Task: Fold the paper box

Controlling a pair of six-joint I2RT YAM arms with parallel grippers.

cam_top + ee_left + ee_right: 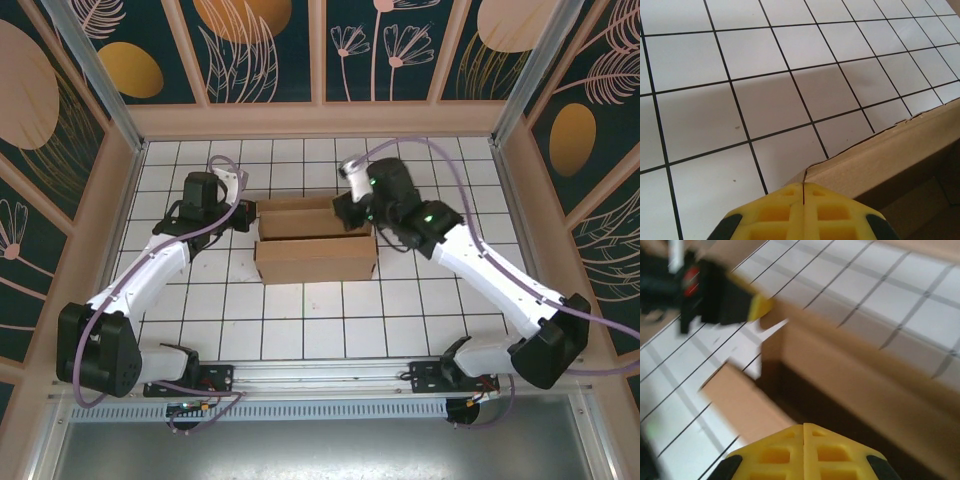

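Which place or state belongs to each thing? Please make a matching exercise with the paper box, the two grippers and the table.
Things:
1. paper box
2. left gripper
3. right gripper
4. table

Descriptions:
A. white tiles with black lines
B. shut, at the right end of the cardboard
C. brown, partly folded, near the middle of the tiles
D. shut, at the left end of the cardboard

Pairs: 1-C, 2-D, 3-B, 4-A
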